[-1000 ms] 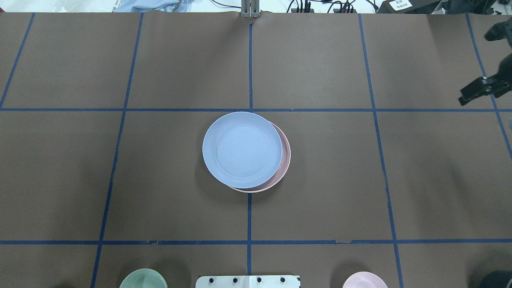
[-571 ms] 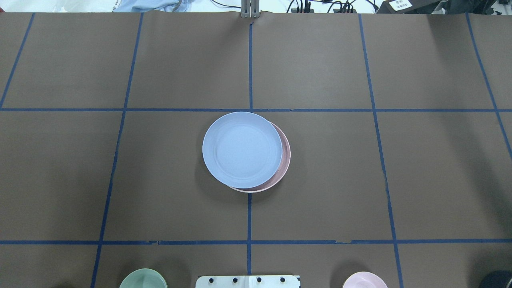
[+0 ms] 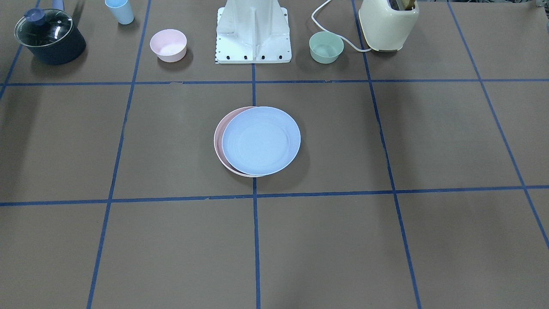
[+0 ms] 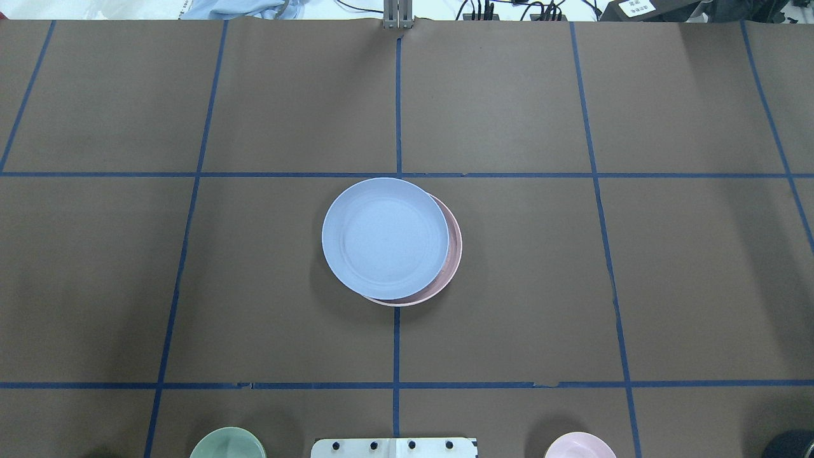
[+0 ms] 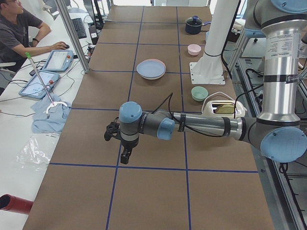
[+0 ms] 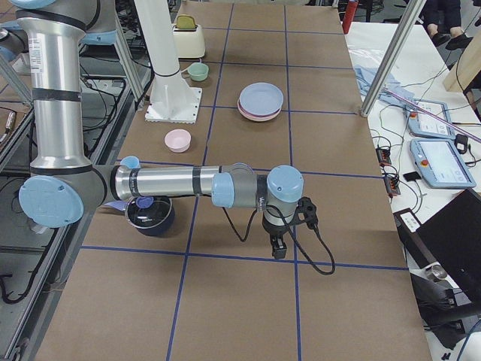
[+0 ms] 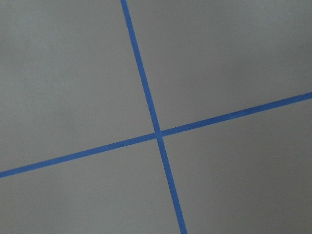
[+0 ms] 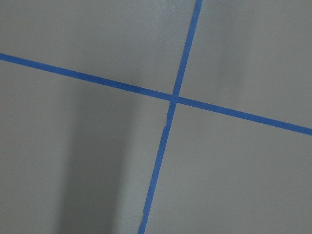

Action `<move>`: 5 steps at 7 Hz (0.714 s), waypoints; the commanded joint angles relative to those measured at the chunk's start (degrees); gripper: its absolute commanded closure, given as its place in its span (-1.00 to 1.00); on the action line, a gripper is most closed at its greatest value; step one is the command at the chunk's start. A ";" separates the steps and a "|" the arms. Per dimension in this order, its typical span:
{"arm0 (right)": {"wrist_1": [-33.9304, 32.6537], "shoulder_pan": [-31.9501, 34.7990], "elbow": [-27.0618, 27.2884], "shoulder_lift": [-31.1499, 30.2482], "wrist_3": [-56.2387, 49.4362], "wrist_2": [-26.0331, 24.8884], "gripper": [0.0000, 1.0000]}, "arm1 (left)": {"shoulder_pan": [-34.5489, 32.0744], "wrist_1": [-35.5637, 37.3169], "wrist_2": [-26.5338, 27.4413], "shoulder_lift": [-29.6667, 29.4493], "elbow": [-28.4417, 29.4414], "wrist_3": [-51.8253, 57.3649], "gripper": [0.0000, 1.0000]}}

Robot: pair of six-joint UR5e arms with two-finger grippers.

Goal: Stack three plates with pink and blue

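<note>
The pale blue plate lies on top of the pale pink plate at the table's middle, set a little off to one side. Both also show in the front view, blue plate over pink plate. No cream-white plate shows; it is hidden or out of view. My left gripper hangs over the table far from the plates, seen only in the left side view. My right gripper hangs likewise at the other end. Both are open. Both wrist views show only brown table and blue tape.
Near the robot base stand a small pink bowl, a mint-green bowl, a dark lidded pot, a blue cup and a cream toaster. An operator sits beside the table.
One second ago my right gripper showed at the overhead view's right edge; it has since moved out of that view. The plates have not moved.
</note>
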 commanded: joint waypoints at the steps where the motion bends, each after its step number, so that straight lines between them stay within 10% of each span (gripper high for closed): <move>1: -0.61 0.21 -0.09 0.25 6.03 -0.11 -1.00 | -0.34 0.06 0.06 0.79 1.14 0.29 -1.00; 5: -4.31 0.30 1.66 -1.94 5.88 -0.03 -1.00 | -0.42 -0.29 0.41 0.88 1.23 0.29 -1.00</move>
